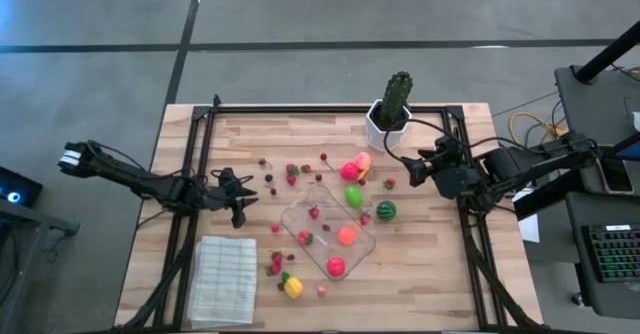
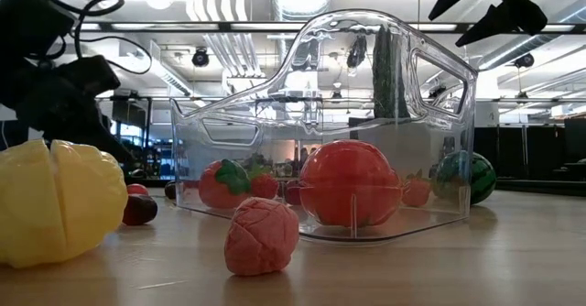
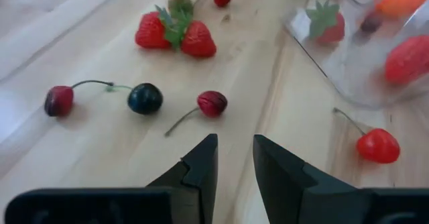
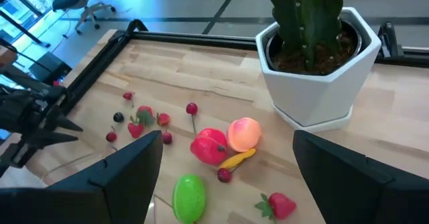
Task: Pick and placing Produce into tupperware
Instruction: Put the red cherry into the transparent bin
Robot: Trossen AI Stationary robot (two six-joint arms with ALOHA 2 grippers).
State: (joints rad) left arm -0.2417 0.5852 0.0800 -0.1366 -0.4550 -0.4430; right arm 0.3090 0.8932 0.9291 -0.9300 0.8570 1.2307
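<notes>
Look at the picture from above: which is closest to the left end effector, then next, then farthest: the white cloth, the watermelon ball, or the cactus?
From the left end effector:
1. White cloth, at the table's near left.
2. Watermelon ball, right of the tupperware.
3. Cactus, far edge.

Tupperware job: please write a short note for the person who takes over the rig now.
Left claw: nearly shut, empty, above loose cherries left of the tupperware.
Right claw: open, empty, near the cactus pot.
Done: several pieces lie in the tupperware, including an orange piece and a pink one.
Left: cherries and strawberries on the table, the melon ball, the yellow piece, and the fruits near the pot.
</notes>
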